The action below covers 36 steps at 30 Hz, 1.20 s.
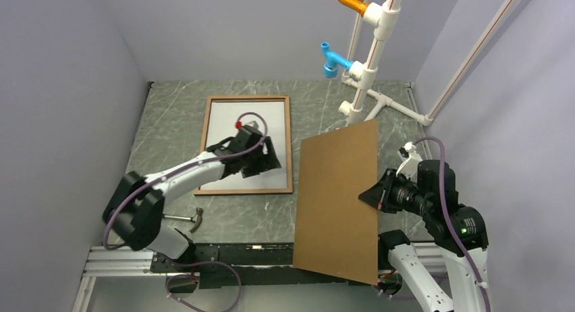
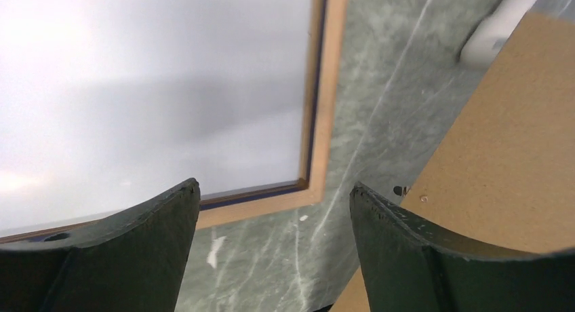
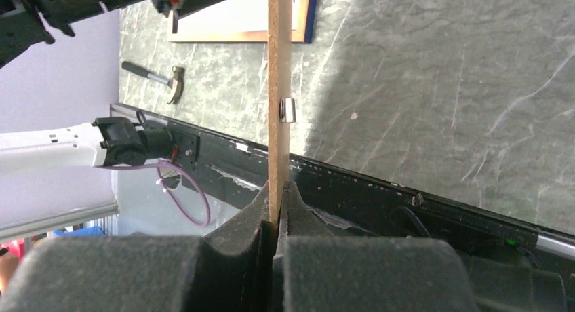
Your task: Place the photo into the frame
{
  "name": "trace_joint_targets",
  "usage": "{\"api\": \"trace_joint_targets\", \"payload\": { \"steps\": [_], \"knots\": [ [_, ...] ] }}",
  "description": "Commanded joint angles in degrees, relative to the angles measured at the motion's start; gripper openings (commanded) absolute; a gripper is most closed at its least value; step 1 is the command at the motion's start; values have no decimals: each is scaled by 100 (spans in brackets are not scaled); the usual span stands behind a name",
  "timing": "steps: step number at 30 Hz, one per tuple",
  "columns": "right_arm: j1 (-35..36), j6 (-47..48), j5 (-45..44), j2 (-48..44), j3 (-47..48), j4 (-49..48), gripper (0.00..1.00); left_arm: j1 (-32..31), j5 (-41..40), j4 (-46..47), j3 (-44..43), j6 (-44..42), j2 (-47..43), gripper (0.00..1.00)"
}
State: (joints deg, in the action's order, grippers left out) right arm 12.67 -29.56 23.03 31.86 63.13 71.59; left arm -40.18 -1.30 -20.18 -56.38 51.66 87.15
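**Top view:** The left gripper (image 1: 263,161) is hovering low over the photo (image 1: 230,119), which is lying white back up inside the frame (image 1: 289,142) on the table (image 1: 169,129). The right gripper (image 1: 374,193) is holding a board (image 1: 335,203) tilted up beside them. A hammer (image 1: 190,219) is lying near the left arm's base.

**Left wrist:** The jaws are standing wide apart with nothing between them. Only this view is showing the sheet reaching the frame's dark inner lip at the near corner. Whether it is sitting flush all round cannot be told.

**Right wrist:** The fingers are clamped tight on the board's edge. Only here is the board appearing edge-on, thin and straight, with a small metal clip (image 3: 287,110) on one face.

**Handling:** The photo is likely light, limp and slick, and easy to crease or smudge. Lying flat, it is offering little to pinch, so nudging or pressing near its borders looks safer than squeezing its middle. The frame's thin rails look stiff but slight, and are best taken at a corner.
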Motion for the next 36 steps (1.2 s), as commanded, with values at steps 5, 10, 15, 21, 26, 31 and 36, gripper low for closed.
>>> {"api": "trace_joint_targets", "payload": {
  "steps": [5,10,15,21,26,31,36],
  "knots": [
    [40,-131,789,-102,-460,-49,0,1560,156,-194,1162,-636,-1411,80],
    [43,-151,892,-120,-548,-105,0,2414,-834,-1323,1228,-1056,-1744,80],
    [43,-145,958,-132,-650,-182,0,3312,-876,-1553,1272,-1399,-1591,80],
    [39,-173,1012,-132,-701,-226,0,3768,-702,-1351,1198,-1757,-907,76],
    [43,-190,1104,-98,-624,-243,0,3890,-726,-1225,1102,-1926,-271,68],
    [37,-229,1243,-77,-564,-317,0,3888,-527,-967,1215,-1987,-124,51],
    [42,-306,1490,-78,-445,-528,0,3851,-90,-679,1480,-2086,-330,31]
  ]
}}
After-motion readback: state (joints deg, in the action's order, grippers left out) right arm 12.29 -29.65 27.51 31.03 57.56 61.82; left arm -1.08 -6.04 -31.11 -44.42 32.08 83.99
